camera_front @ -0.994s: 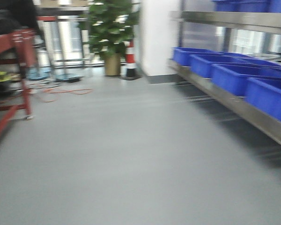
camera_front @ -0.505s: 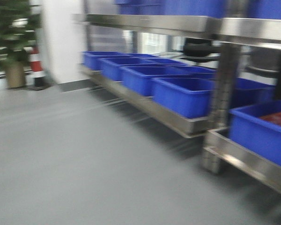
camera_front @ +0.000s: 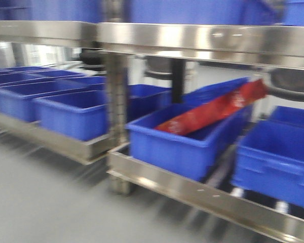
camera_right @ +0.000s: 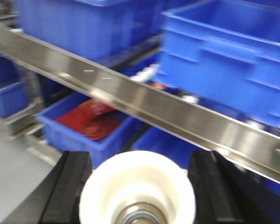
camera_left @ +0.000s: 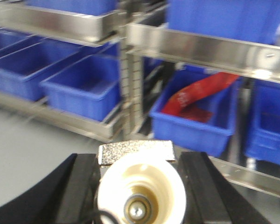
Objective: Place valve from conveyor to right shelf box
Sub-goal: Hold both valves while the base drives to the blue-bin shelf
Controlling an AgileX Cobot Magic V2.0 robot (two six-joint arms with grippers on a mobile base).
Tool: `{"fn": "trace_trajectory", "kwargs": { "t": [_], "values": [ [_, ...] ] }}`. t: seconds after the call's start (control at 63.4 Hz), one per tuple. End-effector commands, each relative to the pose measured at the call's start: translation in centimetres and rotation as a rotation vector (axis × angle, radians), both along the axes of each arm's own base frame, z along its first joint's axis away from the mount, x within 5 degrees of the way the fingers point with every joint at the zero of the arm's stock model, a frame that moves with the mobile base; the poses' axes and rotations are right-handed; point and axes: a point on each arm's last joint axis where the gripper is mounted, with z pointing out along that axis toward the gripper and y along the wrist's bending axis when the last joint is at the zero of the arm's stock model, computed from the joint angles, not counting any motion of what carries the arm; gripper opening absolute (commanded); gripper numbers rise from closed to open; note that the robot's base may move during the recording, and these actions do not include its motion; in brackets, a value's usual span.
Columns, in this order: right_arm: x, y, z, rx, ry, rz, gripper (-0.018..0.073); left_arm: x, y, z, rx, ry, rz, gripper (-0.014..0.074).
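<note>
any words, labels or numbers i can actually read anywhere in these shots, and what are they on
None can be read.
red bag in the blue box: pale marks that may be print, too blurred to read
steel shelf: no label, number or sign visible
other blue boxes: plain as far as the blur allows

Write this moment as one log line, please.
left hand: grips valve | right hand: grips second valve | ahead: steel shelf, blue bin holding red packet

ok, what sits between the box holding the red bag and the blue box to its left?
A steel shelf upright; the front view shows it plainly.
</note>
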Motion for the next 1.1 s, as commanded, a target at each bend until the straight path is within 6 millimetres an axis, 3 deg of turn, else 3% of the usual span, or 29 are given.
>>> {"fn": "trace_trajectory", "kwargs": {
  "t": [0.0, 1.089],
  "values": [
    [-0.31, -0.07, 1.26, -0.006, -0.098, -0.004, -0.0154, -0.29, -0.14, 1.01, -0.016, -0.075, -0.006, -0.0111],
    [-0.31, -0.07, 1.26, -0.006, -0.098, -0.004, -0.0154, -0.28, -0.14, 1.02, -0.016, -0.077, -0.006, -0.0111]
  ]
}}
